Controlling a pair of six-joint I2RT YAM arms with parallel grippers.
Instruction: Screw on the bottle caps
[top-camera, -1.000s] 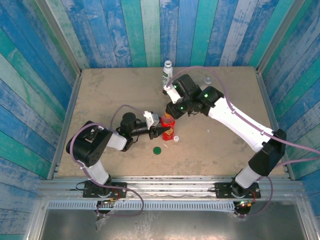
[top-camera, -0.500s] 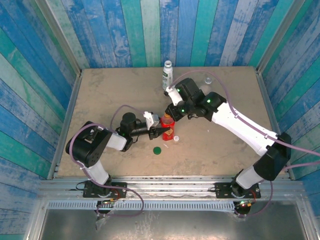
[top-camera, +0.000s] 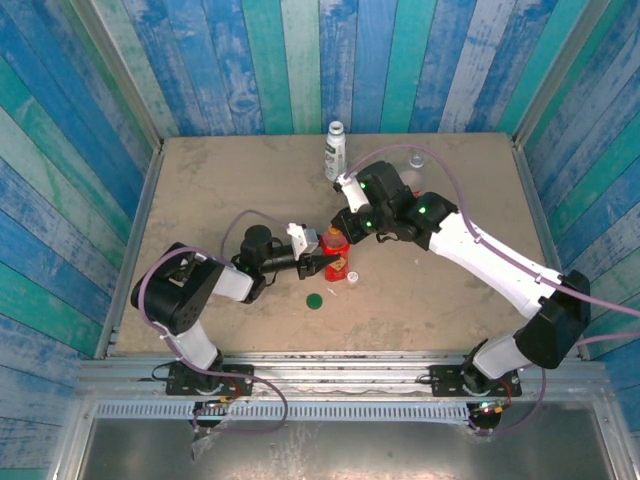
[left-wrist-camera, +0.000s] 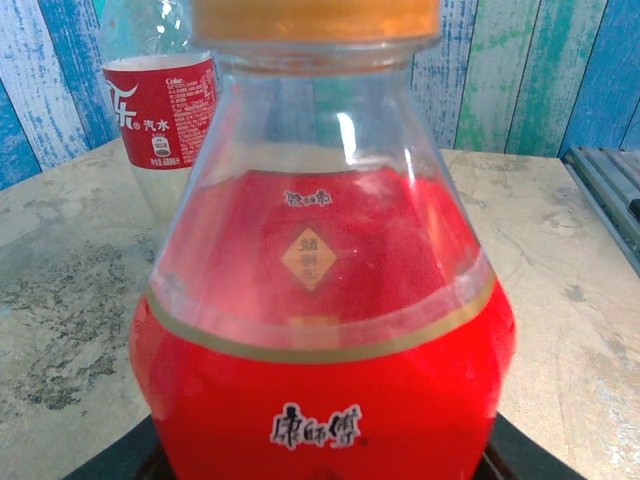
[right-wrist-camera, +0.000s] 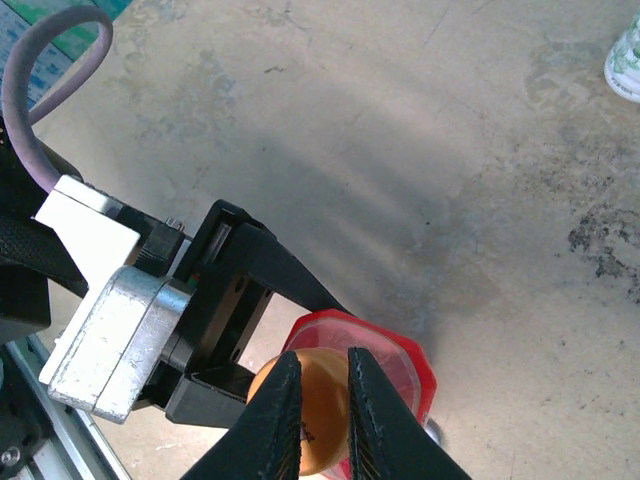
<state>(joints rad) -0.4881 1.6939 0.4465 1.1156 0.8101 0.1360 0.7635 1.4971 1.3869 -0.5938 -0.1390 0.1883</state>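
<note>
Left gripper (top-camera: 330, 265) clamps the upright red bottle (left-wrist-camera: 325, 390) low on its body, mid-way across the table (top-camera: 200, 200). Right gripper (right-wrist-camera: 322, 365), slanting in from the upper right, has its nearly closed fingers at the orange cap (left-wrist-camera: 315, 15) on the neck, so the twisting likely falls to it.

Red bottle (left-wrist-camera: 320, 380), orange cap (left-wrist-camera: 315, 18), blue-green striped plank walls (top-camera: 300, 60).

Bright, even light falls from overhead; the beige stone-textured tabletop (top-camera: 200, 200) takes only faint, soft shadows. From the right wrist a broad grey shadow bands it, yet the round orange plastic cap (right-wrist-camera: 325, 400) is well lit; from the left wrist the squat red plastic bottle (left-wrist-camera: 330, 380) bears a white glare streak on its clear shoulder, the background slightly soft.
</note>
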